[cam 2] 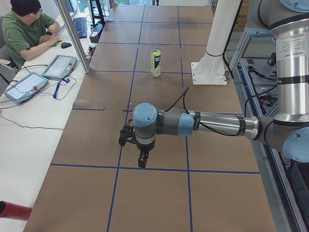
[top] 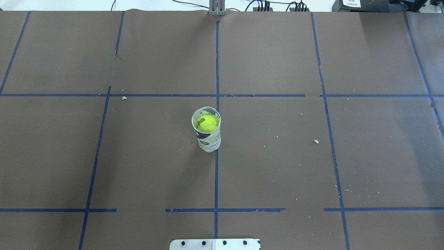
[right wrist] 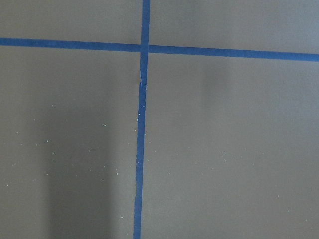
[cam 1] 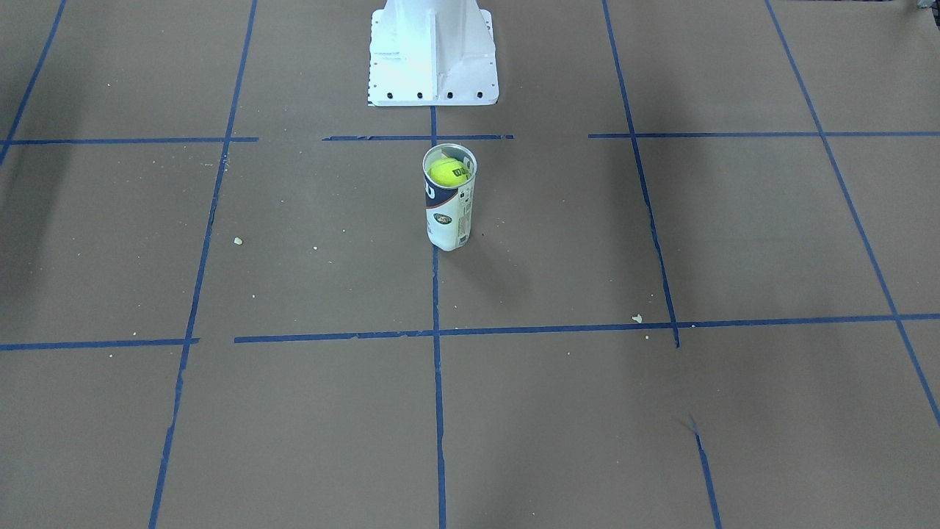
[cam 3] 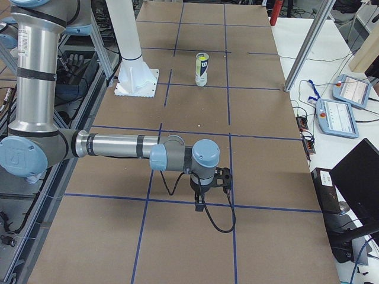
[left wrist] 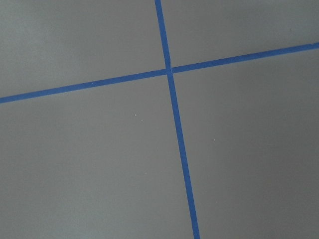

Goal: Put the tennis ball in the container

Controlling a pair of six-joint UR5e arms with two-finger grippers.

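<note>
The ball [top: 207, 123] sits inside the upright tube [top: 208, 139] at mid-bench [top: 277, 166], well apart from the left gripper [cam 2: 143, 160] and right gripper [cam 3: 200, 205], neither plainly nearer; whether they are spread or pressed together, I cannot tell.

The tennis ball [top: 207, 123] has dark lettering, only partly readable; the container [top: 209, 140] label is illegible.
</note>
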